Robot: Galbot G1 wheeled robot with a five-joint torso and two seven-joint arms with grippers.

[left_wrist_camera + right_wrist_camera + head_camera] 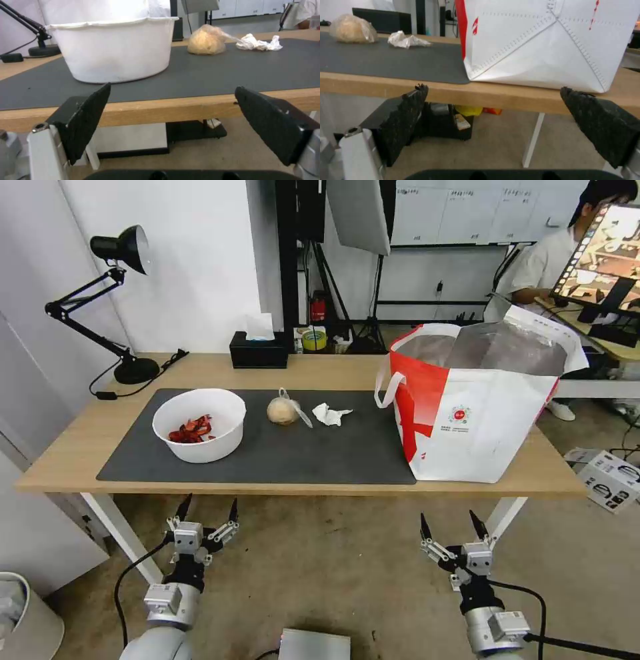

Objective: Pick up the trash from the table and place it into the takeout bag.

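Two grippers hung below the table (80,463) edge, lower frame: left gripper (207,509) and right gripper (450,525), both spread wide, empty. On the matte grey mat (333,447) at centre sat a round white bowl (220,443) of red scraps, a beige lump (283,411) in clear film, and crumpled tissue (330,415). A boxy foil-lined bag (480,440) stood at right.
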